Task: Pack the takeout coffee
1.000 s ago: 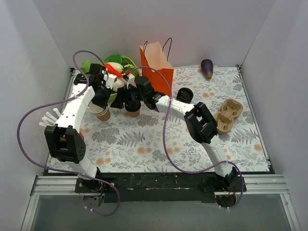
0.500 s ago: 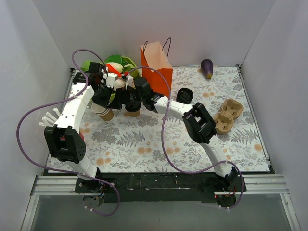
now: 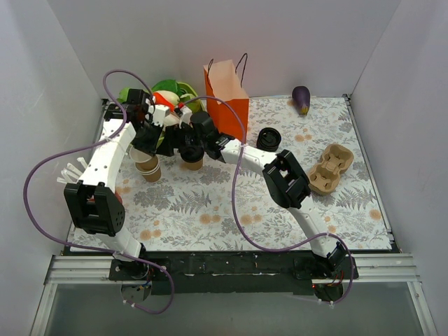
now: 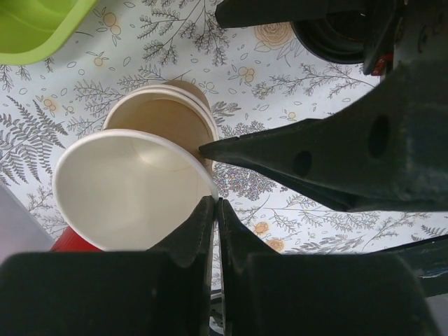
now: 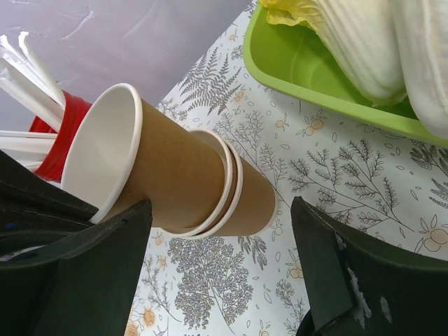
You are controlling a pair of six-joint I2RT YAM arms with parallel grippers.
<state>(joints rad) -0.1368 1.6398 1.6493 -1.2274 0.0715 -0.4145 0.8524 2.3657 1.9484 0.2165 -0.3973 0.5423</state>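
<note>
1. L gripper (image 4: 213, 203): fingers pressed together on the rim of the top cup (image 4: 133, 185), pinching its paper wall. Seen from the L wrist, the rim sits right at the fingertips.
2. Top cup: brown kraft outside, pale inside, no lid. It's tilted and partly pulled out of a stack of cups (image 5: 234, 192) nested under it; the R wrist view shows two more rims below it.
3. Stack stands on the floral mat (image 3: 210, 203), far-left area, just in front of the green tray (image 3: 183, 91). In top view the stack (image 3: 149, 168) is below the L gripper (image 3: 145, 143).
4. R gripper (image 5: 217, 231): fingers spread wide, one on each side of the stack, not touching it as far as the R wrist view shows. Its dark finger also crosses the L wrist view beside the cups.
5. Red holder (image 5: 59, 133) w/ white straws (image 5: 24, 77) sits left of the stack, near the left wall.
6. Green tray holds pale leafy veg (image 5: 378, 42).
7. Another cup (image 3: 192, 162) stands on the mat under the R arm's wrist, near the orange bag (image 3: 229, 94); can't tell if lidded.
8. Orange bag is upright at the back centre, mouth up.
9. Black lid (image 3: 269, 138) lies on the mat right of the bag, apart from the cups.
10. Cardboard cup carrier (image 3: 329, 168) lies on the mat's right side; no cups in it.
11. Eggplant (image 3: 302, 99) lies at the far-right back of the mat, well apart from the rest.
</note>
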